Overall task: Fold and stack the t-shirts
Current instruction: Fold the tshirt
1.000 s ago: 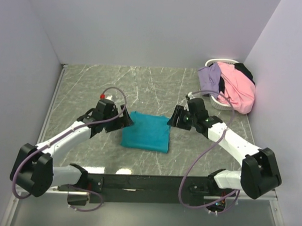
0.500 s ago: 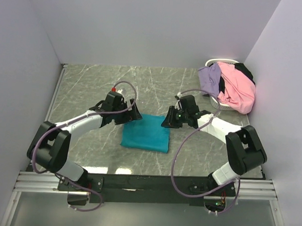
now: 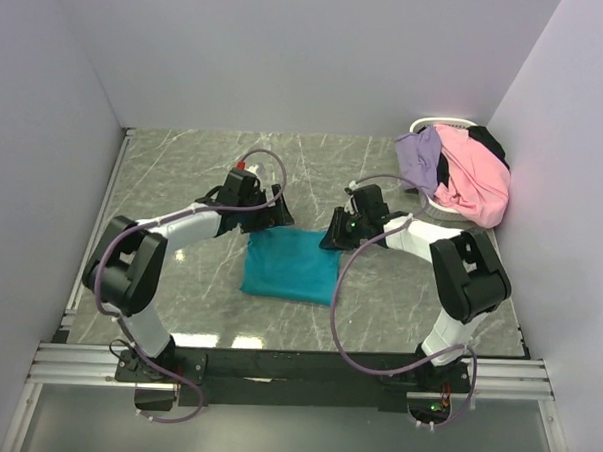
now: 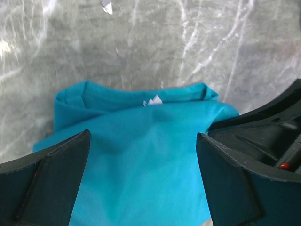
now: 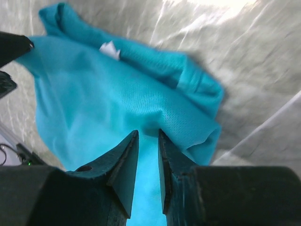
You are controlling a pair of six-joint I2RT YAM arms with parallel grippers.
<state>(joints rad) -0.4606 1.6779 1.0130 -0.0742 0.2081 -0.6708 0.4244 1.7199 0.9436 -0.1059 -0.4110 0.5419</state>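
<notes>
Folded teal cloth t-shirt (image 3: 292, 266), flat at centre of grey marbled table (image 3: 184, 171); left gripper (image 4: 142, 136) gaping, empty, above collar edge; right gripper (image 5: 148, 133) narrowed to a slit, grasp indeterminate; hazard: one-sided pinch likely drags layers, undoing fold.

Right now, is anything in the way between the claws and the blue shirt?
No, nothing visible. The left claw hangs open right over the teal t-shirt at its far edge, and the right claw, fingers nearly closed, sits at the cloth itself.
</notes>
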